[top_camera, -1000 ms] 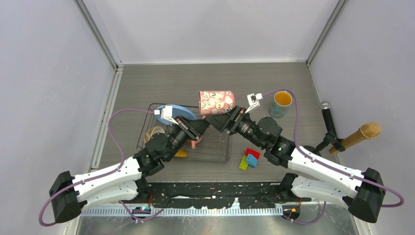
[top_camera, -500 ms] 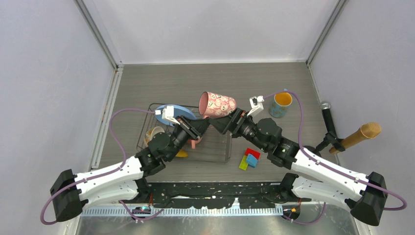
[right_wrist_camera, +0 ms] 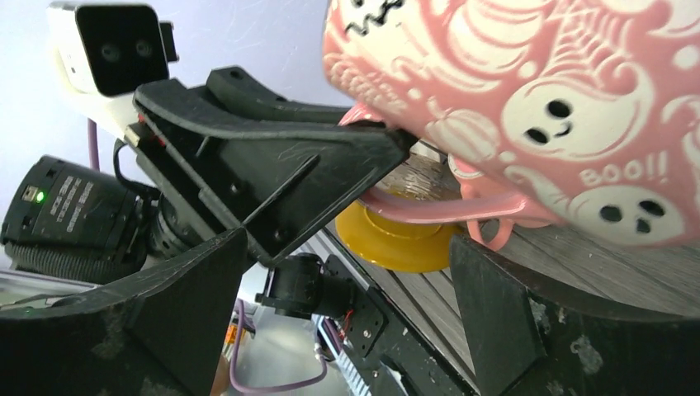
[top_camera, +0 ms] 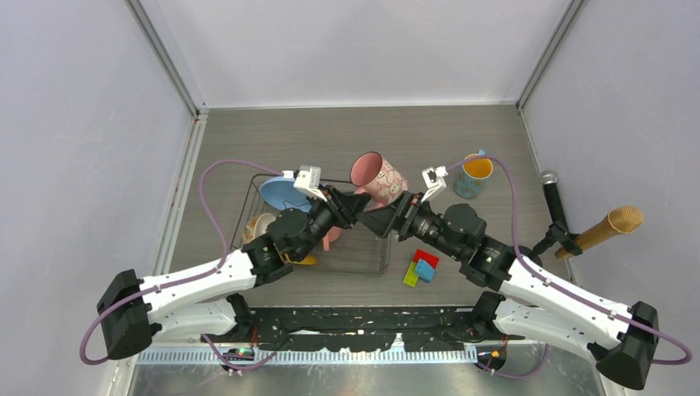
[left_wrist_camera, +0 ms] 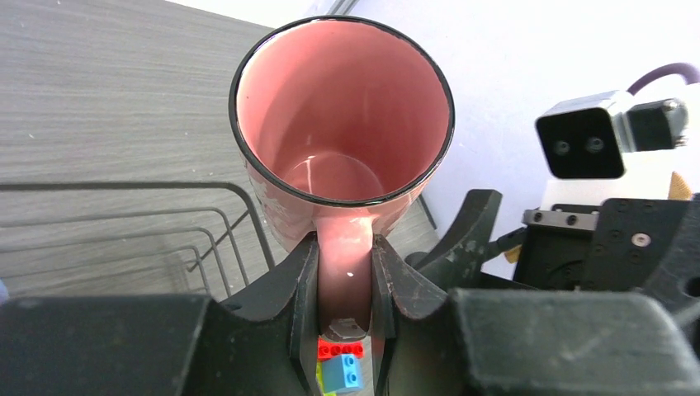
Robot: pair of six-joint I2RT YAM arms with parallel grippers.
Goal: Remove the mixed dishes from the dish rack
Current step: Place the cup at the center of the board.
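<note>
1. Lettering. The speckled pink mug (right_wrist_camera: 528,91) bears the raised word "BOO!!" among white ghosts, pumpkins and a cobweb (right wrist view). No other writing can be read.
2. Grasp. The left fingers (left_wrist_camera: 285,289) are clamped on the mug's handle, one on each side. They hold the mug clear of the bench (top_camera: 330,132), over the far right corner of the dish rack (top_camera: 363,252), with its mouth turned up and toward the far left.
3. Second arm. The right fingers (right_wrist_camera: 190,313) stand wide apart just beside the mug's lower wall. Whether either one touches the mug cannot be told.
4. Hidden parts.
   - The frame edge cuts off the mug's rim in the right wrist view.
   - The fingers cover its handle in the overhead view.
   - Both arms cover the middle of the rack, so the plain salmon mug (top_camera: 331,240) shows only as a sliver.
   - The smaller yellow dark-patterned plate (top_camera: 304,258) shows only an edge, with no pattern discernible.
5. Appearance. The held mug is plain glossy pink inside, with a thin dark rim (left wrist view). Its outside is pink with white figures.
6. Remaining items.
   - The light blue plate (top_camera: 279,195) stands at the far left of the rack.
   - The cream bowl (top_camera: 262,224) lies just nearer than the plate.
   - The blue mug with orange inside (top_camera: 475,175) stands upright on the bench, well right of the rack.
   - The red, blue and green blocks (top_camera: 422,266) lie near the rack's near right corner.
</note>
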